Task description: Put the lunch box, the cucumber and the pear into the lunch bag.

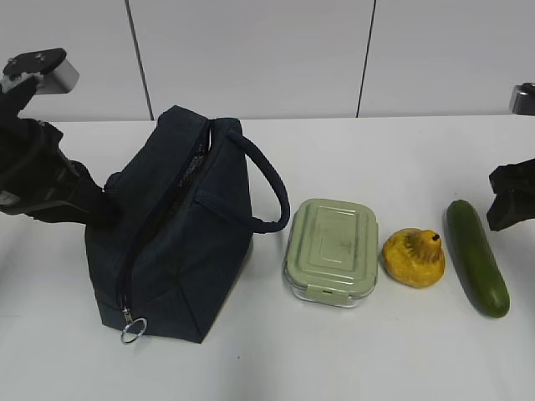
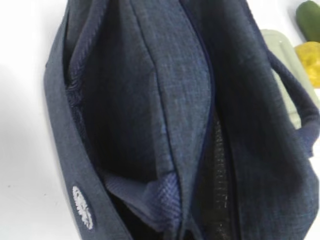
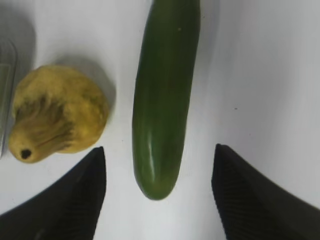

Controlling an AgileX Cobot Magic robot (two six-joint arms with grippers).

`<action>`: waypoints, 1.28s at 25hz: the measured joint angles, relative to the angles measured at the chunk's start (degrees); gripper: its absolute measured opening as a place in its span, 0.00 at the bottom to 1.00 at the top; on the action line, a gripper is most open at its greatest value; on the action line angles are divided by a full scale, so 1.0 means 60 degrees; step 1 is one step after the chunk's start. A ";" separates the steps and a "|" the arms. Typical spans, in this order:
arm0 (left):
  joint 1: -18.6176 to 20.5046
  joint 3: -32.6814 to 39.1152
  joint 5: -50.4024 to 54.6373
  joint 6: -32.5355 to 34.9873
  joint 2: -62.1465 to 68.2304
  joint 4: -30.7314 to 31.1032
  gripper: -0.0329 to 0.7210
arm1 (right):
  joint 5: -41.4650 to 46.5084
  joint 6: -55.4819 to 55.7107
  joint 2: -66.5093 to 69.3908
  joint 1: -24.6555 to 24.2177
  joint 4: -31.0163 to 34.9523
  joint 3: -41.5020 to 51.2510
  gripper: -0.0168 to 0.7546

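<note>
We judge the step in hand to be the pick of the cucumber, since our right gripper hangs above its near end with the fingers spread wide, one dark pad on the pear's side and the other out over bare table. The cucumber lies on its side at the far right of the row, near the pear but not touching it, and the lunch box sits closed just beside the pear, between it and the lunch bag. Nothing is in the bag yet. To do this well, we should move further along the cucumber so the pads close nearer its middle than its tip; a smooth, rounded skin gripped at the end is likely to swing or slip. We should also keep the left pad clear of the pear as we descend. Our left gripper is close against the bag's far side, and its wrist view is filled with navy fabric, and its fingers are nearly shut. The bag's zipper looks parted along the top, with the ring pull hanging low at the front, but the opening is narrow and may need widening
</note>
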 joint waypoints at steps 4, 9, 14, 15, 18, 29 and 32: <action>0.0000 -0.0007 0.0000 0.0102 0.0000 -0.0054 0.03 | -0.0017 -0.0068 0.0963 -0.0018 0.0246 -0.0658 0.69; 0.0000 -0.0007 -0.0040 0.0123 0.0000 -0.0066 0.03 | 0.0045 -0.0068 0.2160 -0.0018 0.0389 -0.1301 0.69; 0.0000 -0.0007 -0.0050 0.0123 0.0004 -0.0068 0.03 | 0.0061 -0.0010 0.3148 -0.0018 0.0410 -0.1632 0.69; 0.0000 -0.0007 -0.0050 0.0123 0.0004 -0.0068 0.03 | 0.0061 -0.0010 0.3330 -0.0018 0.0410 -0.1649 0.69; 0.0000 -0.0007 -0.0053 0.0130 0.0004 -0.0068 0.03 | 0.0080 -0.0010 0.3726 -0.0018 0.0227 -0.1649 0.68; 0.0000 -0.0007 -0.0079 0.0130 0.0004 -0.0119 0.03 | 0.0577 -0.0009 0.2897 -0.0034 -0.0223 -0.1914 0.54; 0.0000 -0.0007 -0.0088 0.0130 0.0004 -0.0189 0.03 | 0.0845 -0.0670 0.1859 -0.0014 0.1009 -0.2206 0.54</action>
